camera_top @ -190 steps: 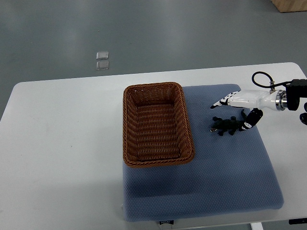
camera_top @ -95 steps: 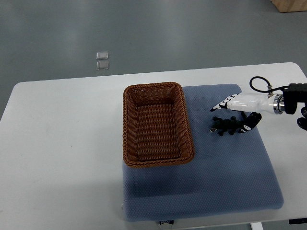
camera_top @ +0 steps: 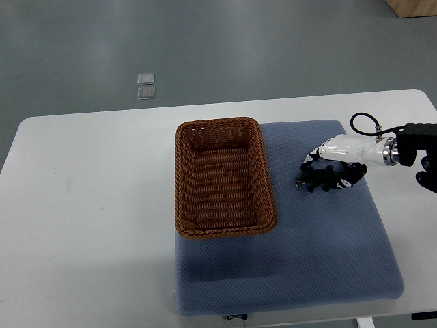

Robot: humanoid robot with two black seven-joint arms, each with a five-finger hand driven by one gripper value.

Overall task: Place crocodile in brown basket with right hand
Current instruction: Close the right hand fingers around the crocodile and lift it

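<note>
Fingers (camera_top: 315, 156) of the right hand (camera_top: 336, 154) now curling down around the crocodile (camera_top: 319, 180), no longer stretched flat like a moment ago. Pinching the toy from above, thumb tucked at its right end. Crocodile lying on the blue mat (camera_top: 328, 253) on the desk (camera_top: 89, 225), right of the brown basket (camera_top: 224, 177), not inside yet. Probably ready to lift soon. No left hand anywhere.

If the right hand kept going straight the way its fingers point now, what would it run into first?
The right hand points left with the crocodile under its fingers. Beyond it lies bare blue mat, then probably the brown basket wall, though height is unclear.
</note>
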